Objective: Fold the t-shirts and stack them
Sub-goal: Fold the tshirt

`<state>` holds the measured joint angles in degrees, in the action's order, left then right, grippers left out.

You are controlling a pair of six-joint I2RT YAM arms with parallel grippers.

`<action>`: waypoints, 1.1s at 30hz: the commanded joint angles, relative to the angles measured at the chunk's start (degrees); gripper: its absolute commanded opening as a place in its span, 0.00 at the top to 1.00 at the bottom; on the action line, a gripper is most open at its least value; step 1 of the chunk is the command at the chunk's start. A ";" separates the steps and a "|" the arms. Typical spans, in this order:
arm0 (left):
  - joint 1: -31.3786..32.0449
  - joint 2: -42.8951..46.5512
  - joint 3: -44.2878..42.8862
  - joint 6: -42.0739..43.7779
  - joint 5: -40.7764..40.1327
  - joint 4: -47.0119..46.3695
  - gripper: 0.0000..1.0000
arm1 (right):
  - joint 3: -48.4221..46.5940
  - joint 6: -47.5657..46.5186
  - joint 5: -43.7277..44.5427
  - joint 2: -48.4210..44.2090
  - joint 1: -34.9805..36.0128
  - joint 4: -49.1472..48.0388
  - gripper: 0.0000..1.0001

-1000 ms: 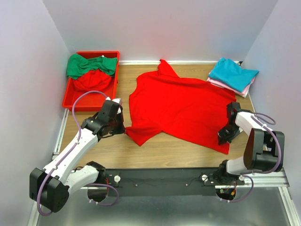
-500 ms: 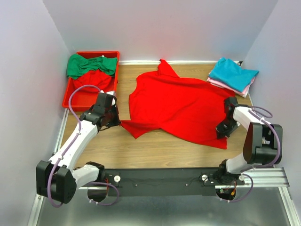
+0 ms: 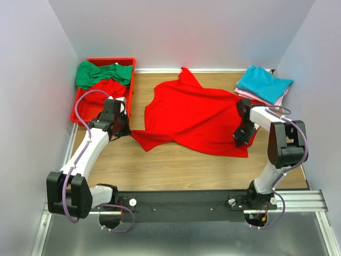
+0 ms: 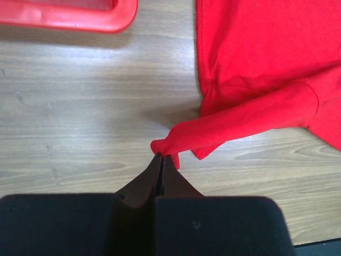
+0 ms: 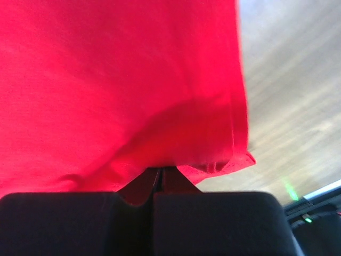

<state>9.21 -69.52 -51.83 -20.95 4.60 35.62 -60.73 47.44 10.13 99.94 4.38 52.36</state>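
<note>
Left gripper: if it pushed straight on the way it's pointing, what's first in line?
The left gripper is shut on the sleeve tip of the red t-shirt, so that cloth is at its tips. Past it the line likely meets bare table, in the gap between the red bin and the shirt's body. Depth is unclear.

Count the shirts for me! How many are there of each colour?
Red: 2, the spread red t-shirt on the table and the crumpled red t-shirt in the bin
Green: 1, the green t-shirt in the bin
Teal: 1, the teal t-shirt, folded
Pink: 1 showing, the pink t-shirt under it
Total: 5
</note>
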 commanded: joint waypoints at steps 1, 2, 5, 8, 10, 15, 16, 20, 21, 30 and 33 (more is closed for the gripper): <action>-0.51 -0.71 -3.36 1.96 1.46 -1.60 1.00 | -2.11 3.01 0.67 1.49 0.72 -5.87 0.98; -0.51 -0.80 -3.62 1.97 1.55 -1.52 1.00 | -2.03 3.01 1.03 0.44 0.72 -5.34 0.98; -0.51 -0.71 -4.59 1.96 1.38 -1.16 1.00 | -0.28 3.27 2.43 -3.94 0.80 -3.06 0.89; -0.51 -0.71 -5.03 2.23 1.46 -0.90 1.00 | 2.88 4.24 2.70 -8.68 0.72 -0.60 0.76; -0.60 -0.62 -5.29 2.32 1.46 -0.72 1.00 | 4.30 5.37 3.05 -11.16 0.63 0.72 0.67; -0.60 -1.15 -5.82 3.19 1.73 -0.55 1.00 | 8.34 6.87 2.88 -18.02 0.63 3.36 0.57; -0.60 -1.41 -6.00 3.28 1.81 -0.46 1.00 | 8.78 7.22 2.53 -18.29 0.71 3.80 0.57; -0.69 -1.85 -6.79 3.72 2.08 -0.37 1.00 | 11.07 7.49 0.15 -19.95 0.72 5.30 0.56; -0.69 -1.94 -7.05 3.72 1.99 -0.37 1.00 | 11.51 7.23 -0.02 -20.57 0.72 5.38 0.55; -0.69 -2.20 -6.88 3.63 2.78 -0.64 1.00 | 16.52 10.47 -1.08 -21.81 7.83 7.23 0.48; -0.69 -2.03 -6.70 3.55 2.69 -0.46 1.00 | 18.89 12.50 -1.34 -21.89 9.24 6.88 0.44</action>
<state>9.06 -71.53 -57.60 -18.17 6.02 35.40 -44.60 55.68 9.37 78.56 11.84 57.30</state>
